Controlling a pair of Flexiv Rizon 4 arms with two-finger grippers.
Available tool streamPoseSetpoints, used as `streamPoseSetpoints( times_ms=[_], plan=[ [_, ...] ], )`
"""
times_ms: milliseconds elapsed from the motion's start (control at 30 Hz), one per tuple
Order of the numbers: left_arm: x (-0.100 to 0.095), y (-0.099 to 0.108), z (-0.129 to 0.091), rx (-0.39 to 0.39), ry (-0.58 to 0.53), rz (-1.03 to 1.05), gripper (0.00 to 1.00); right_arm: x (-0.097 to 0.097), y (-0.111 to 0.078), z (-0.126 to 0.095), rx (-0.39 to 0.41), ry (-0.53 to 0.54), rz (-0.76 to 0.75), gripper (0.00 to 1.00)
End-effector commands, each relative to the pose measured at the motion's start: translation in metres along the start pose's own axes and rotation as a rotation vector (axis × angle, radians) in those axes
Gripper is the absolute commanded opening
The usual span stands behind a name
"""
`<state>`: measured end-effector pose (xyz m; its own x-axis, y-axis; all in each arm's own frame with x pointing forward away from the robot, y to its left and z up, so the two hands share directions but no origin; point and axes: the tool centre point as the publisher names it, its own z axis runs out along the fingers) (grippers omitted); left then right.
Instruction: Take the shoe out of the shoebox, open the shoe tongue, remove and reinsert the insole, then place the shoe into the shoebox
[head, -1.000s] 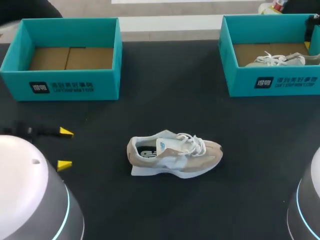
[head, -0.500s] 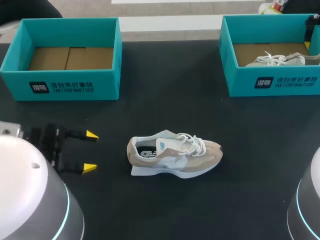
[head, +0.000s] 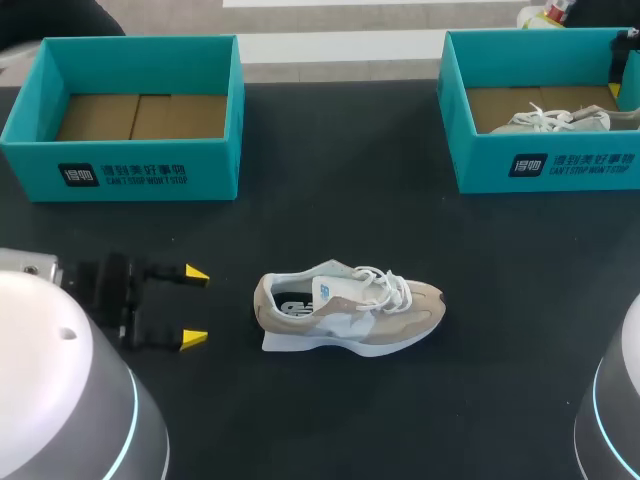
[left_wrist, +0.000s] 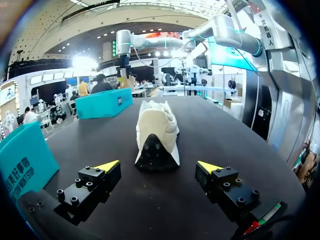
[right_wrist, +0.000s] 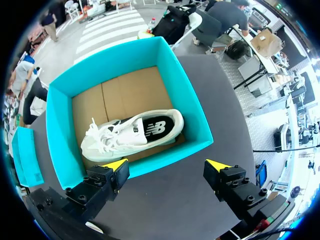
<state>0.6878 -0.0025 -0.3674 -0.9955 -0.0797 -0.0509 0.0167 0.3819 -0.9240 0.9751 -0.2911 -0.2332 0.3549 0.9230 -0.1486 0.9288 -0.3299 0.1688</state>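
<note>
A beige and white sneaker (head: 350, 310) stands on its sole in the middle of the black table, heel to the left, toe to the right. My left gripper (head: 195, 305) hovers open just left of the heel, a short gap apart. From the left wrist view the sneaker's heel (left_wrist: 157, 135) sits straight ahead of the open left gripper (left_wrist: 159, 166), nothing between the fingers. My right gripper (right_wrist: 167, 164) hangs open above the right teal shoebox (right_wrist: 197, 117), which holds a white sneaker (right_wrist: 132, 132).
An empty teal shoebox (head: 130, 170) stands at the back left. The right teal shoebox (head: 545, 165), with the white sneaker (head: 560, 118) inside, stands at the back right. Bare black tabletop surrounds the beige sneaker.
My left gripper has moved right across the table toward the sneaker's heel, staying open. The sneaker and the boxes have not moved.
</note>
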Motion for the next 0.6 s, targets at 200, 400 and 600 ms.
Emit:
streamPoseSetpoints(
  times_ms=[200, 400, 600],
  plan=[
    [0.005, -0.002, 0.007, 0.010, -0.016, -0.008, 1.00, 0.000, 0.000, 0.000, -0.001, 0.001, 0.000, 1.00],
    [0.005, -0.003, 0.026, -0.012, -0.027, 0.015, 1.00, 0.000, 0.000, 0.000, -0.001, 0.001, 0.000, 1.00],
    [-0.002, -0.002, 0.043, -0.048, -0.014, 0.012, 1.00, 0.000, 0.000, 0.000, -0.001, 0.001, 0.000, 1.00]
  ],
)
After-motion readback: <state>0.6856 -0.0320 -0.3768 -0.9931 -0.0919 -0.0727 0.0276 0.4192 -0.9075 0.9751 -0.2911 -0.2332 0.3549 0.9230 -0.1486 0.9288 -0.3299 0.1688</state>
